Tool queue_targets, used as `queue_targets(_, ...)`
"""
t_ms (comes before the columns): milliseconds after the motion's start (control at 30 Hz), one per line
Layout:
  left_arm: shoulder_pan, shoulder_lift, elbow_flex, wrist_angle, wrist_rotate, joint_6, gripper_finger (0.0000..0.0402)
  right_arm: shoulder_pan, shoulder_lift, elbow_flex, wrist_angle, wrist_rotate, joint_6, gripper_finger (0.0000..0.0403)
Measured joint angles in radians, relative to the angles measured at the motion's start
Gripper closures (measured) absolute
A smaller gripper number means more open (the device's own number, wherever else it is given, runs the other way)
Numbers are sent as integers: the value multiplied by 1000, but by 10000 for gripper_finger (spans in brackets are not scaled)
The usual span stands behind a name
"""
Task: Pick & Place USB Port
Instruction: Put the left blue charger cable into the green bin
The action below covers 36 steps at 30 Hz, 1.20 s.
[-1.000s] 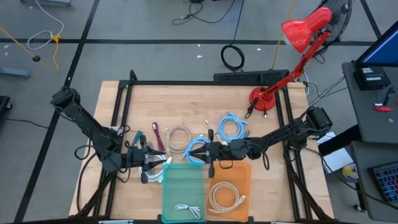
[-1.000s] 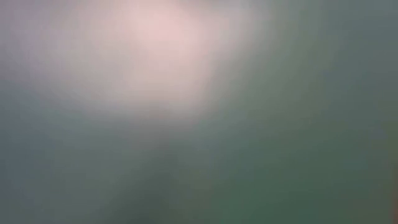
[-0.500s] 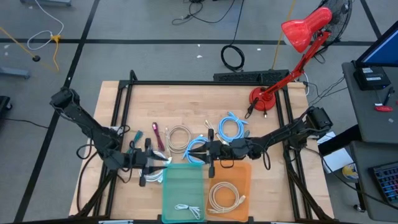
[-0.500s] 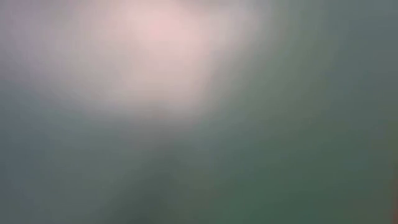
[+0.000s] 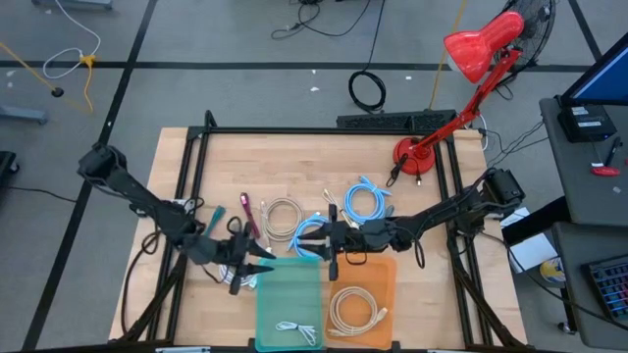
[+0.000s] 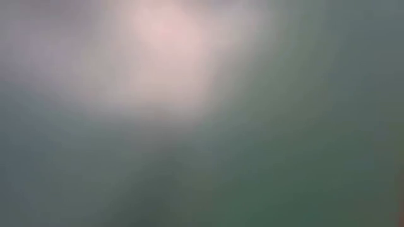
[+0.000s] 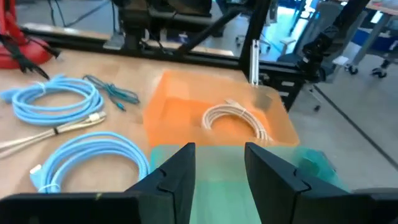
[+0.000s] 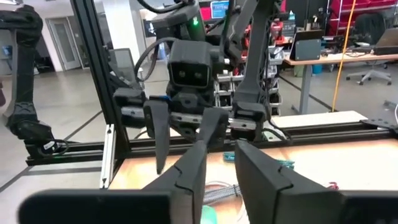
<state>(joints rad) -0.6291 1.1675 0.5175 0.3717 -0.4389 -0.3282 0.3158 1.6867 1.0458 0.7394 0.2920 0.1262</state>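
My left gripper [image 5: 257,267] hovers open at the far left corner of the green tray [image 5: 289,294]; the left wrist view shows nothing between its fingers [image 7: 179,177], only the tray below. A white cable [image 5: 247,279] lies on the table under that gripper. My right gripper [image 5: 316,241] is level over a blue cable coil [image 5: 306,235] by the green tray's far edge, open by a narrow gap [image 8: 221,163] with nothing in it. It faces my left gripper. Another white cable [image 5: 295,330] lies inside the green tray.
An orange tray [image 5: 361,294] holding a beige cable [image 5: 355,310] adjoins the green tray on the right. A second blue coil [image 5: 365,201], a beige coil [image 5: 283,214], a magenta cable [image 5: 247,211] and a teal cable [image 5: 212,217] lie mid-table. A red lamp [image 5: 461,78] stands far right. The low view is blurred out.
My left gripper has swung toward the table's near edge and to the right, up to the green tray's far left corner, and has turned a little about its wrist. My right arm has kept its place.
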Motion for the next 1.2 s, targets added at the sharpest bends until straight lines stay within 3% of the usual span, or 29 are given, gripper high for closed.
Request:
queue_targets(300,46,26,0,-52,-129,85,234,0,0,0,-72,-2,-17,290)
queue_targets(600,87,26,0,-219,-190,55,239,-6,1,-1,-77,-9,-56,307)
queue_targets(667,88,26,0,-214,-191,53,252,0,1,-1,-44,-55,-70,316)
queue_targets(867,66,26,0,-213,-191,74,314,16,1,-1,83,-392,-147,352)
queue_targets(1100,60,26,0,-217,-198,91,390,40,1,-1,80,-425,-202,386)
queue_targets(1200,60,26,0,-219,-225,88,395,39,1,-1,77,-423,-193,394)
